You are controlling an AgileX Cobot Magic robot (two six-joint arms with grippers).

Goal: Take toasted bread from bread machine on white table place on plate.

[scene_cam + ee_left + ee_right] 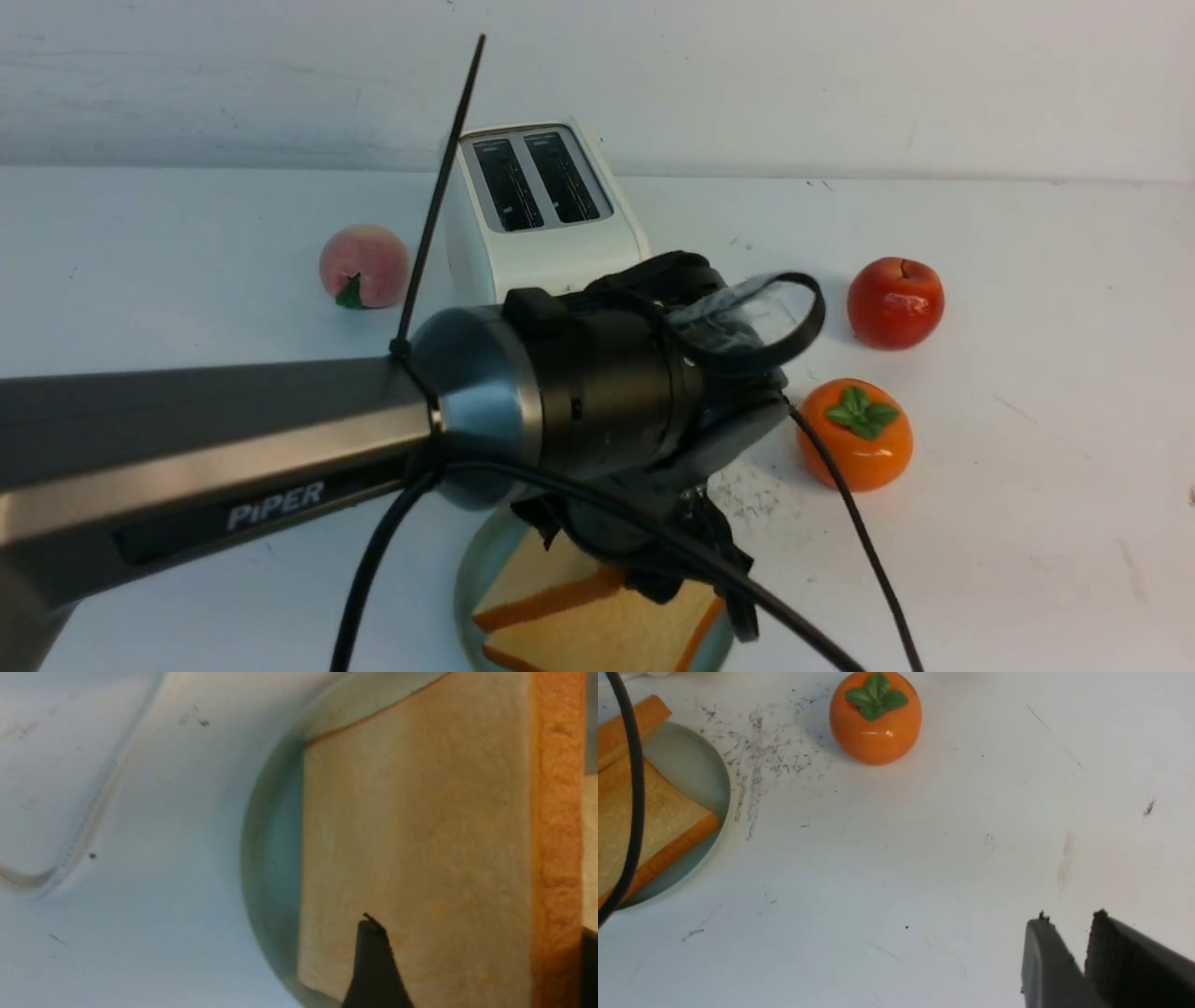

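The white bread machine (546, 238) stands at the back of the white table (1027, 420), and both of its dark slots are empty. Two slices of toasted bread (546, 583) lie overlapping on the pale blue-green plate (464, 583) at the front edge. My left gripper (686, 574) points down right over them. In the left wrist view its jaws stand wide apart, open (481, 928). One finger (373, 961) is over the tan face of a slice (411, 826); the other is beyond its orange crust. My right gripper (1070, 917) hovers over bare table with a narrow gap, holding nothing.
A peach (364, 266) sits left of the bread machine. An apple (895, 302) and an orange persimmon (856, 434) sit to the right, the persimmon close to the plate (691, 765). The left arm's black cable (840, 523) trails across the plate's side.
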